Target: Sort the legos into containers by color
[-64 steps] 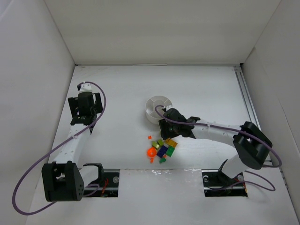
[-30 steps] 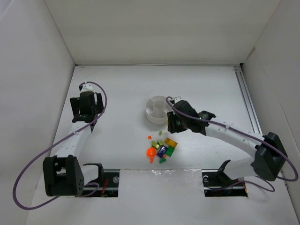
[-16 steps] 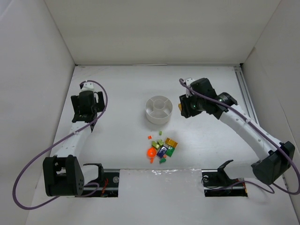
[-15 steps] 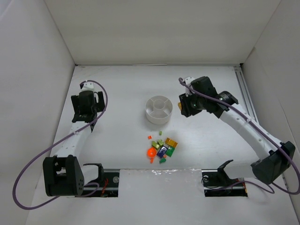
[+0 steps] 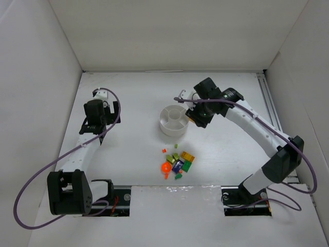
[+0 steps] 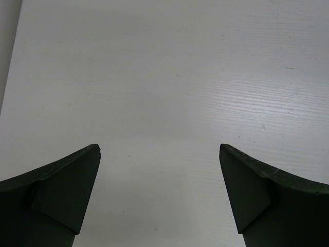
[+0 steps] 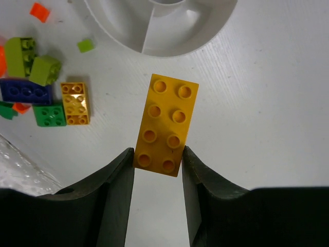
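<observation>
Right gripper (image 7: 157, 159) grips yellow brick (image 7: 166, 125) beside dish rim (image 7: 205, 37).

The yellow brick (image 7: 165, 126) is glossy plastic, the dish (image 7: 177, 38) smooth, the table (image 7: 267, 103) seemingly matt.

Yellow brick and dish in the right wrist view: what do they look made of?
Yellow brick: likely hard moulded plastic with a slightly glossy finish, judging by the crisp round studs and even colour. Dish: probably white plastic, smooth with a soft sheen, with a thin divider wall moulded in one piece.
</observation>
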### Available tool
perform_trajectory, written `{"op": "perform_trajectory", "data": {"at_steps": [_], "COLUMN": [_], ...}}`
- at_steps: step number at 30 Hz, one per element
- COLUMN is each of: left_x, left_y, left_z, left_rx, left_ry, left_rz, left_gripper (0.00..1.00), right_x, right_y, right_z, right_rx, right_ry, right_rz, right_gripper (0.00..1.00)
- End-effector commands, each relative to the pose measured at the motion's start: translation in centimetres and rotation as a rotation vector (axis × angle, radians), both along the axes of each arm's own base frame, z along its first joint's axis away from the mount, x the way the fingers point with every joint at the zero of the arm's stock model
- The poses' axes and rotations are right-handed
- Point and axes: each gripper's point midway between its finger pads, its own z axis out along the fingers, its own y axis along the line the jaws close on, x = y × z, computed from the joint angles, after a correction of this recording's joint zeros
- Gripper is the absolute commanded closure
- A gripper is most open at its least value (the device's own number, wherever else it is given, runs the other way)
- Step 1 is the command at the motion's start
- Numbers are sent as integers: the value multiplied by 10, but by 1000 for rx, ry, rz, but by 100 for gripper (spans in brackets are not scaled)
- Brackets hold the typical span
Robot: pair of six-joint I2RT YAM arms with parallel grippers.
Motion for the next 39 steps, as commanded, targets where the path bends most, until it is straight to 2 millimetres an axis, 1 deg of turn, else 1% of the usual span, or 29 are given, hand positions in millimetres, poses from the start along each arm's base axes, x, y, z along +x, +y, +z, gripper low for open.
{"op": "perform_trajectory", "data": {"at_steps": [1,2,3,4,5,6,7,8,9,10,12,13,14,15,16,17,18,19,20,23,25,26,29,31,32,33,36,37,39], "left_x": [8,8,8,8,8,8,8,8,6,6,6,4,4,5,5,5,5,5,5,4,4,4,4,4,4,2,2,2,2], "left_y": [-10,-10,-12,-12,-14,-14,-14,-15,-16,-16,-16,-16,-16,-17,-17,-17,-17,-19,-19,-19,-19,-19,-19,-19,-19,-19,-19,-19,-19], "left_z": [31,31,31,35,34,34,34,34,30,30,33,29,29,30,30,30,30,30,30,26,26,26,26,26,26,22,22,22,22], "left_rx": [-30,-21,-27,-27,-32,-32,-32,-37,-37,-37,-37,-37,-37,-41,-41,-41,-41,-46,-46,-47,-47,-47,-47,-47,-47,-47,-47,-47,-47], "left_ry": [-88,-87,-87,-96,-96,-96,-96,-96,-87,-87,-96,-85,-85,-95,-95,-95,-95,-95,-95,-86,-86,-86,-86,-86,-86,-76,-76,-76,-76], "left_rz": [-59,-64,-76,-77,-86,-86,-86,-94,-94,-94,-94,-94,-94,-102,-102,-102,-102,-111,-112,-111,-111,-111,-111,-111,-111,-111,-111,-111,-111], "left_gripper": [0,0,0,0,0,0,0,0,0,0,0,0,0,0,0,0,0,0,0,0,0,0,0,0,0,0,0,0,0], "right_x": [21,26,34,42,37,44,50,48,53,56,55,55,55,53,54,53,53,55,53,55,56,56,59,60,60,60,61,62,64], "right_y": [-9,-13,-8,-9,-11,-7,-8,-10,-10,-11,-8,-7,-10,-7,-9,-6,-6,-7,-3,1,4,4,6,9,11,11,11,12,13], "right_z": [18,18,31,23,21,35,26,26,28,31,32,33,29,29,30,24,24,20,20,15,6,6,-8,-10,-13,-13,-18,-23,-24], "right_rx": [-75,-99,-92,-122,-141,-116,-144,-160,-166,-176,-212,-236,-259,-263,-274,-286,-289,-304,-304,-321,-344,-344,-362,-354,-351,-351,-359,-365,-365], "right_ry": [-52,-45,-70,-40,4,-10,23,44,31,13,-10,-25,-22,-26,-31,-19,-21,-15,-16,-13,2,2,35,39,51,51,60,70,70], "right_rz": [76,76,87,97,113,118,129,141,135,140,177,190,210,230,225,246,254,252,262,279,298,299,304,307,312,312,322,324,324], "right_gripper": [82,82,79,74,74,73,75,76,77,77,78,78,78,78,78,78,78,78,78,78,78,78,77,76,76,76,76,75,74]}}
